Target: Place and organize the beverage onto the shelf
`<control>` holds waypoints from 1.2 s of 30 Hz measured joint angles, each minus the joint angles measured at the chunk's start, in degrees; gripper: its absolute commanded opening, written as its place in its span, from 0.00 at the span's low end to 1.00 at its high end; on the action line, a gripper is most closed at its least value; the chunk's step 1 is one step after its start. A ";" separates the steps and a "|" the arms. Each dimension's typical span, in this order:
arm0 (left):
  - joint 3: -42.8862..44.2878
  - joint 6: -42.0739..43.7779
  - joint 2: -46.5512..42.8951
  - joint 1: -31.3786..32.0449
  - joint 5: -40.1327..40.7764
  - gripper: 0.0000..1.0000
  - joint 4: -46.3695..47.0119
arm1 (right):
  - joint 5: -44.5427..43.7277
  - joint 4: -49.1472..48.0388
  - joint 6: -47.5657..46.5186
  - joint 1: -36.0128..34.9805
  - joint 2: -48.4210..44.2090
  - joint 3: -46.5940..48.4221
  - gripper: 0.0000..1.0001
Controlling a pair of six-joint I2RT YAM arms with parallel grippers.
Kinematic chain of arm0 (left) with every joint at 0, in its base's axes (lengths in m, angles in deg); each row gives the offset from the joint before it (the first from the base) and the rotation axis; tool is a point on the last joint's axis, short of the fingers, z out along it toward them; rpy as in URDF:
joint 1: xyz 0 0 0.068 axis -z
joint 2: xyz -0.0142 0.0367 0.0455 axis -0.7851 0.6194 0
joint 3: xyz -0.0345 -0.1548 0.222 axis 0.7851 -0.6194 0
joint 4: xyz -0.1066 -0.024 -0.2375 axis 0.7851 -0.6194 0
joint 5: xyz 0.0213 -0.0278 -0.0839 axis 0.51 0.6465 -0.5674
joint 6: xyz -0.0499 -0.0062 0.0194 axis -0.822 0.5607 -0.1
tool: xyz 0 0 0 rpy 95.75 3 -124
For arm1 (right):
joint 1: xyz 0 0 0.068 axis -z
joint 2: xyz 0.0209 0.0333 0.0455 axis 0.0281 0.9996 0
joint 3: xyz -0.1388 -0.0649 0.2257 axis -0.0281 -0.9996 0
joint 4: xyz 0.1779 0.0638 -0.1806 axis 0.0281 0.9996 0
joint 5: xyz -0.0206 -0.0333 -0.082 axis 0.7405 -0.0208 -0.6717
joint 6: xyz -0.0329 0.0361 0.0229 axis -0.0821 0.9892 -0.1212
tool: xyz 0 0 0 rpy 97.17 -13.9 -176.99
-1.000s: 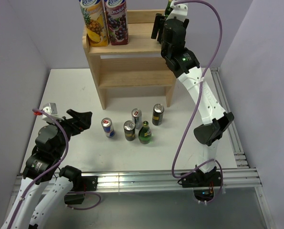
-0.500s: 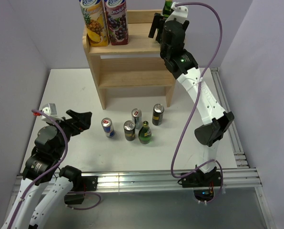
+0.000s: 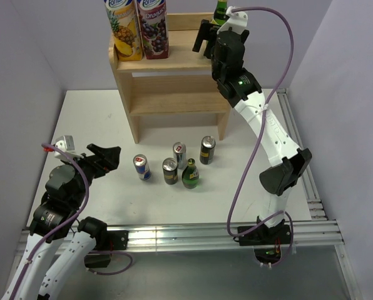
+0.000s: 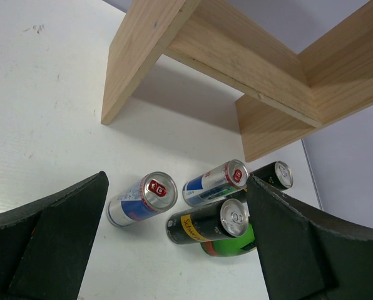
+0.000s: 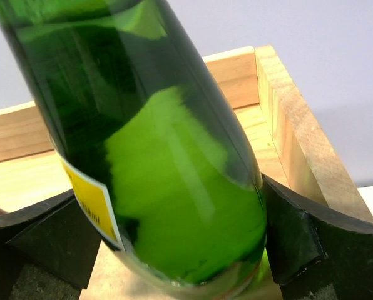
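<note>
The light-wood shelf (image 3: 174, 81) stands at the back of the table. Two juice cartons (image 3: 139, 28) stand on the left of its top board. My right gripper (image 3: 205, 39) is over the right end of the top board, open around a green glass bottle (image 5: 168, 175), which stands upright, base just at the board inside the raised rim (image 5: 293, 112). My left gripper (image 3: 111, 156) is open and empty, high over the table, left of the drinks. In the left wrist view, the cans (image 4: 143, 199) lie ahead between the fingers (image 4: 61, 244).
On the table in front of the shelf stand a blue-silver can (image 3: 142, 167), a second slim can (image 3: 179, 153), two dark cans (image 3: 207, 149) (image 3: 169, 170) and a small green bottle (image 3: 190, 175). The shelf's lower tier (image 3: 177, 103) is bare. Purple walls close both sides.
My right gripper has opened wider around the green bottle. The left arm and the cans have not moved.
</note>
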 measured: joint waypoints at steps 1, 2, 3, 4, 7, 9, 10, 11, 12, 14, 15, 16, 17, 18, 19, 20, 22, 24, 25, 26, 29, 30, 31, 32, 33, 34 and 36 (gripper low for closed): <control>0.00 -0.02 0.00 0.00 0.00 0.99 0.02 | 0.13 -0.07 0.07 0.00 -0.33 -0.50 1.00; 0.00 0.00 0.00 0.00 0.00 0.99 0.00 | 0.28 -0.09 0.24 -0.02 -0.72 -1.01 1.00; 0.00 0.00 0.00 0.00 0.00 0.99 0.02 | 0.48 -0.17 0.28 -0.04 -1.05 -1.46 1.00; 0.00 0.00 0.00 0.00 0.02 0.99 0.02 | 0.44 -0.20 0.44 -0.15 -1.42 -2.01 1.00; 0.00 0.00 0.00 0.00 0.02 0.99 0.02 | -0.26 0.46 0.70 -0.35 -2.49 -3.08 1.00; 0.00 0.00 0.00 0.00 0.02 0.99 0.02 | -0.90 0.92 0.92 -0.42 -2.97 -3.19 1.00; 0.00 -0.02 0.00 0.00 0.04 0.99 0.00 | -0.98 1.14 0.94 -0.42 -3.17 -3.21 1.00; 0.00 0.00 0.00 0.00 0.04 0.99 0.02 | -1.09 1.14 1.38 -0.48 -3.54 -3.54 1.00; 0.00 0.00 0.00 0.00 0.04 0.99 0.00 | -1.22 1.11 1.73 -0.52 -4.02 -4.15 1.00; 0.00 0.00 -0.02 0.00 0.24 0.99 0.00 | -1.90 1.07 1.90 -0.81 -5.53 -6.14 1.00; 0.00 -0.02 -0.04 0.00 0.37 0.99 0.00 | -2.14 1.11 1.88 -0.94 -6.16 -6.95 1.00; 0.00 0.00 -0.09 0.00 0.42 0.99 0.00 | -2.40 1.09 1.95 -1.11 -7.10 -8.07 1.00; 0.00 -0.02 -0.11 0.00 0.44 0.99 0.00 | -2.38 1.09 1.97 -1.25 -8.07 -9.01 1.00; 0.00 -0.02 -0.17 0.00 0.44 0.99 0.02 | -2.43 1.05 1.97 -1.40 -8.96 -10.03 1.00; 0.00 -0.02 -0.22 0.00 0.46 0.99 0.00 | -2.47 0.79 1.99 -1.64 -9.88 -11.21 1.00; 0.00 -0.02 -0.33 0.00 0.46 0.99 0.00 | -2.73 0.68 1.99 -1.92 -10.91 -12.41 1.00; 0.00 -0.02 -0.44 0.00 0.46 0.99 0.00 | -3.78 0.24 1.92 -2.78 -13.07 -15.17 1.00; 0.00 -0.02 -0.46 0.00 0.46 0.99 0.00 | -5.11 -0.07 1.75 -3.80 -15.30 -17.88 1.00; 0.00 -0.02 -0.46 0.00 0.46 0.99 0.00 | -6.23 -0.09 1.66 -4.48 -16.81 -19.56 1.00; 0.00 -0.02 -0.46 0.00 0.46 0.99 0.00 | -7.19 0.02 1.62 -5.09 -17.94 -20.50 1.00; 0.00 -0.02 -0.46 0.00 0.48 0.99 0.00 | -10.49 0.17 1.38 -6.25 -20.65 -22.21 1.00; 0.00 -0.02 -0.46 0.00 0.50 0.99 0.00 | -11.52 -0.07 1.44 -6.75 -22.03 -23.43 1.00; 0.00 -0.02 -0.46 0.00 0.50 0.99 0.00 | -12.83 0.07 1.53 -7.58 -23.91 -25.40 1.00; 0.00 -0.02 -0.46 0.00 0.52 0.99 0.00 | -13.57 -0.13 1.57 -8.70 -25.66 -27.32 1.00; 0.00 -0.02 -0.46 0.00 0.55 0.99 0.00 | -14.32 -0.07 1.90 -10.23 -27.65 -29.64 1.00; 0.00 -0.02 -0.46 0.00 0.61 0.99 0.00 | -14.93 0.11 2.32 -12.15 -29.57 -31.67 1.00; 0.00 -0.02 -0.46 0.00 0.72 0.99 0.00 | -15.96 0.26 3.69 -16.50 -33.24 -36.26 1.00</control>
